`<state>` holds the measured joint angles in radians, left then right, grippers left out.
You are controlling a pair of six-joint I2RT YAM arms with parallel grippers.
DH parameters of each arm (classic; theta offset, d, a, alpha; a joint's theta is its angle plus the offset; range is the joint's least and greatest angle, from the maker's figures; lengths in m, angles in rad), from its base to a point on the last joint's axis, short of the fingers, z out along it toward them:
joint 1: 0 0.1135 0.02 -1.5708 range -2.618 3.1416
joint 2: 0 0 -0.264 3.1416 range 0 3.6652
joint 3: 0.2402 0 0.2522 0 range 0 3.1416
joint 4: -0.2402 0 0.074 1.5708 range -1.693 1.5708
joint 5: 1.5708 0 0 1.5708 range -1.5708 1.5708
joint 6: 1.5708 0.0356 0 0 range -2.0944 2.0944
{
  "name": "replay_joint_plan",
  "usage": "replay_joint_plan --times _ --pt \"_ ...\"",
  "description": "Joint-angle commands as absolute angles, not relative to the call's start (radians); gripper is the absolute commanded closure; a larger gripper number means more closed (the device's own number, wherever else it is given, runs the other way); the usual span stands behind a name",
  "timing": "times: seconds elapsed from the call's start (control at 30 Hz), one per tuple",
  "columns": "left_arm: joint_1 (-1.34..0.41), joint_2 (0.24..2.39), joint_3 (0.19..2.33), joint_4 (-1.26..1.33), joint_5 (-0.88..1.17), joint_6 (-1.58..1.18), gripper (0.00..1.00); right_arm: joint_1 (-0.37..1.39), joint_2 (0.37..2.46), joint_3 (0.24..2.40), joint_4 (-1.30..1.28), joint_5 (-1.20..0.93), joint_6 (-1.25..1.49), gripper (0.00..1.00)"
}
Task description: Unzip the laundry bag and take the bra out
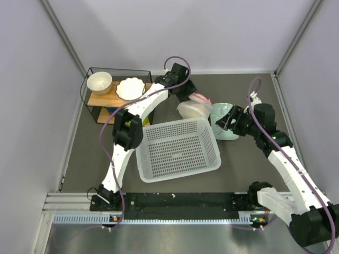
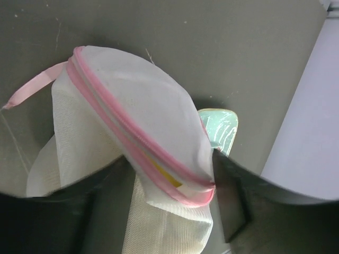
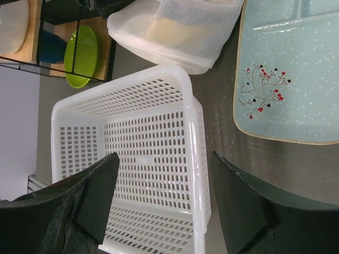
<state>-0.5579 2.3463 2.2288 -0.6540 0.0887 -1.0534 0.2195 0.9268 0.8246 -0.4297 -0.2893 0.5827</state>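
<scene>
The laundry bag (image 1: 192, 109), a white mesh pod with a pink zip rim, lies behind the basket, next to the mint tray. My left gripper (image 1: 192, 98) is on it from above. In the left wrist view the bag (image 2: 137, 106) fills the gap between my fingers, which press on its lower end at the left gripper (image 2: 170, 159). A sliver of the yellow bra (image 2: 168, 173) shows through a short gap in the zip. My right gripper (image 1: 229, 123) is open and empty, over the mint tray. The bag (image 3: 175, 32) shows pale yellow inside.
The white perforated basket (image 1: 177, 174) stands in the middle, also in the right wrist view (image 3: 190, 132). The mint tray (image 1: 226, 135) lies to its right (image 3: 286, 79). A black wire rack (image 1: 114, 87) with white bowls stands at the back left, with a green dish (image 3: 82, 55) under it.
</scene>
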Motion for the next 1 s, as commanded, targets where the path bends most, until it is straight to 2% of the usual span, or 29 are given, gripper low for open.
replay_joint_plan --times 0.0,0.03,0.07,0.1,0.2,0.33,0.53,0.97 --pt "-0.564 2.365 2.253 -0.589 0.110 -1.068 0.49 0.212 0.916 0.827 -0.425 -0.287 0.557 0.29" --pt "-0.565 2.365 2.255 -0.583 0.124 -1.062 0.79 0.212 0.916 0.825 -0.426 -0.282 0.557 0.29" --pt "-0.566 2.359 2.258 -0.575 0.144 -1.048 0.95 0.212 0.925 0.828 -0.426 -0.279 0.549 0.29" --pt "-0.566 2.353 2.260 -0.568 0.167 -1.031 1.00 0.210 0.930 0.830 -0.426 -0.276 0.548 0.29" --pt "-0.564 2.313 2.266 -0.548 0.271 -0.936 1.00 0.180 0.952 0.836 -0.426 -0.296 0.538 0.29" --pt "-0.558 2.244 2.264 -0.486 0.486 -0.825 1.00 0.022 1.000 0.876 -0.396 -0.481 0.538 0.29" --pt "-0.543 2.128 2.287 -0.443 0.733 -0.726 1.00 0.008 1.057 0.946 -0.325 -0.604 0.555 0.29" --pt "-0.545 1.994 2.267 -0.452 0.859 -0.667 1.00 0.032 1.032 0.963 -0.210 -0.790 0.618 0.31"
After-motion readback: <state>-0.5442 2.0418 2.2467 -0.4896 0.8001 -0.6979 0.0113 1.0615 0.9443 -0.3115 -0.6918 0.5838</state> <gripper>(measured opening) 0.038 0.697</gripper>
